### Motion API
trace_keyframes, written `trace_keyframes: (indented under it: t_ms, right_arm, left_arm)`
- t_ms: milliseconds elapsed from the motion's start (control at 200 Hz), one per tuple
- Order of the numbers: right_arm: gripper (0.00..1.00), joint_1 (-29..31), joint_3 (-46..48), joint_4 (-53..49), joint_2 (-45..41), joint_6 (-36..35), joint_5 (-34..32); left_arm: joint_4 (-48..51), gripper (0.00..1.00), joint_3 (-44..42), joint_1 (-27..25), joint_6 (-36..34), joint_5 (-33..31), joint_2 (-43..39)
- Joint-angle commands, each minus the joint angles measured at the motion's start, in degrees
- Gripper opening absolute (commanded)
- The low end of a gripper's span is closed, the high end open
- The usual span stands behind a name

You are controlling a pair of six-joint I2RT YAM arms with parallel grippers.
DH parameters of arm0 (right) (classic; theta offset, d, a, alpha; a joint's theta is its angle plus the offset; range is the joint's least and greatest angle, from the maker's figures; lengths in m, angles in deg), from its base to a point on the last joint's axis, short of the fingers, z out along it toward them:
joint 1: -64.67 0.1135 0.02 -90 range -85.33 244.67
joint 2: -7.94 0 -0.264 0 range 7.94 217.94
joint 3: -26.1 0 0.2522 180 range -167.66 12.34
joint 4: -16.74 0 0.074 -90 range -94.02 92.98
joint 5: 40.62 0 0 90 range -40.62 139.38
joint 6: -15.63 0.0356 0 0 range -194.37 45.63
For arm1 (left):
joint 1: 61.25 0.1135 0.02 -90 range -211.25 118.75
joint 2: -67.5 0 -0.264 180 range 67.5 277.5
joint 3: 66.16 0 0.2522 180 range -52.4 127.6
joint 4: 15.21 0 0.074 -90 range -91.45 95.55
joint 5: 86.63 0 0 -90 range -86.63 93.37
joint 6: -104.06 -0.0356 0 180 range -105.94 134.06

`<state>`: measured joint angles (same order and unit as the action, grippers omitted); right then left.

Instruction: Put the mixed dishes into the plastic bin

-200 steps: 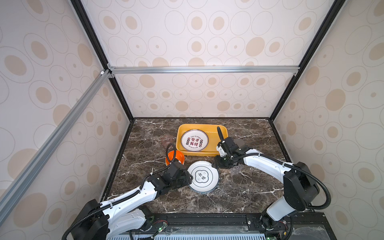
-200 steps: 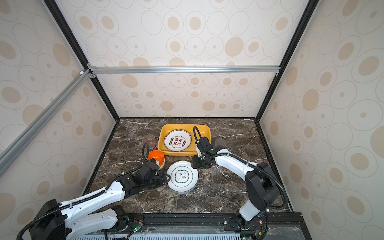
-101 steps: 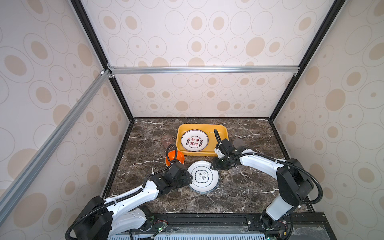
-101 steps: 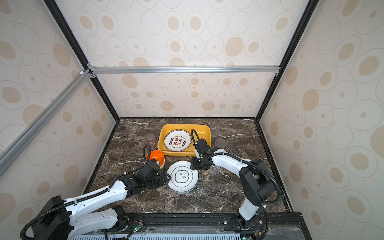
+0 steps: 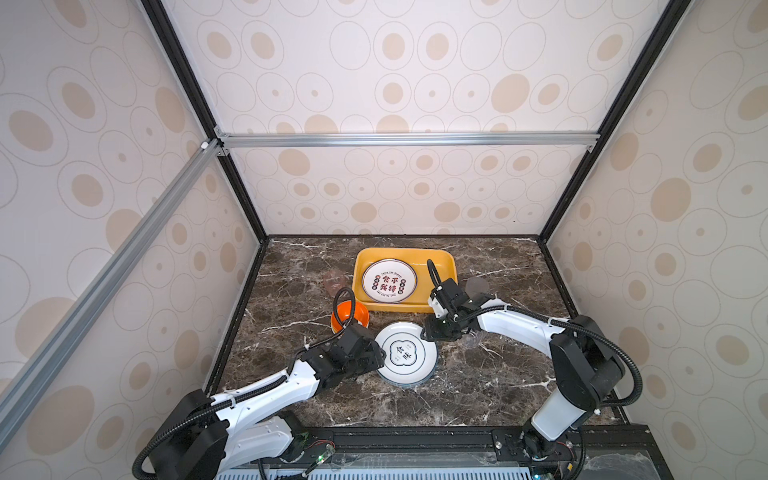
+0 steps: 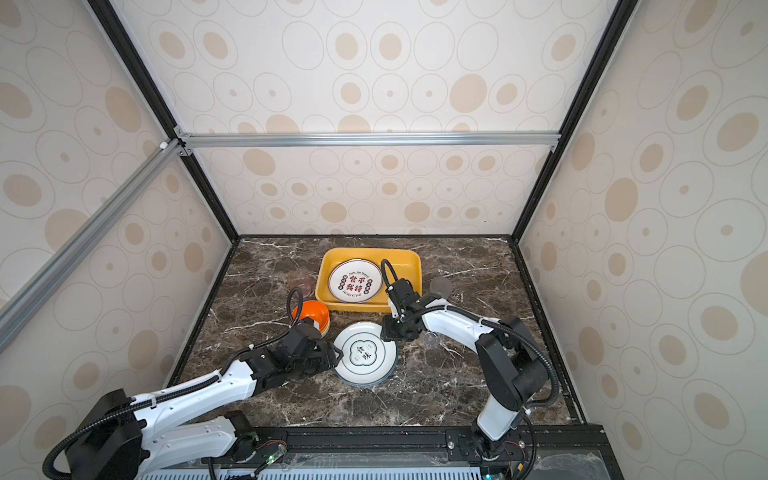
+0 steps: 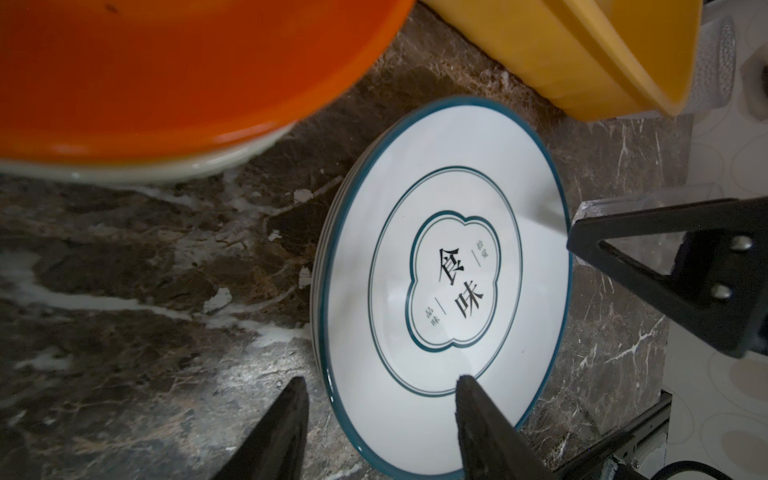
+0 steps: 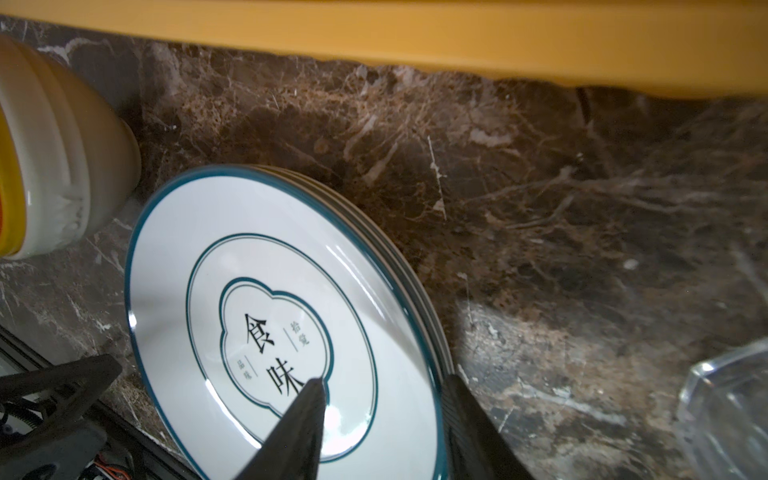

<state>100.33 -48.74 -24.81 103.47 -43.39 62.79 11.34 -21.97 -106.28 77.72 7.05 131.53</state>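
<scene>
Stack of plates (image 5: 406, 353) sat on the bench (image 5: 478, 386), just short of the yellow bin (image 5: 360, 270); one plate (image 5: 388, 280) lay inside. We noted left fingers (image 7: 286, 428) and right fingers (image 8: 299, 415) half open, straddling opposite rims and gripping nothing, probably to lift the top plate together.

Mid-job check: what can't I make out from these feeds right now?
Plate stack: how many plates; rims overlap in both wrist views.
Bowls under the orange bowl: number; cut off by both wrist views' edges, too small in top views.
Clear cup: shape; cut off at the right wrist view's edge.
</scene>
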Motion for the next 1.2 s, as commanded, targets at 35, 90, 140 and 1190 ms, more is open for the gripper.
trace_keyframes:
  t_ms: [35, 90, 140, 1190]
  right_arm:
    - [0.45, 0.5, 0.5, -0.1, 0.7, 0.1, 0.6]
    - [0.44, 0.5, 0.4, -0.1, 0.8, 0.0, 0.7]
    - [0.42, 0.5, 0.4, -0.1, 1.0, 0.0, 0.9]
    - [0.49, 0.6, 1.7, -0.2, -0.9, 0.2, -2.1]
  left_arm:
    - [-0.2, 0.56, 0.0, -0.4, 0.5, -1.1, 0.4]
    - [-0.3, 0.56, 0.0, -0.4, 0.4, -1.2, 0.5]
    - [-0.3, 0.56, 0.0, -0.5, 0.3, -1.1, 0.7]
    - [-0.7, 0.56, -1.0, -0.4, 0.8, -1.1, 0.5]
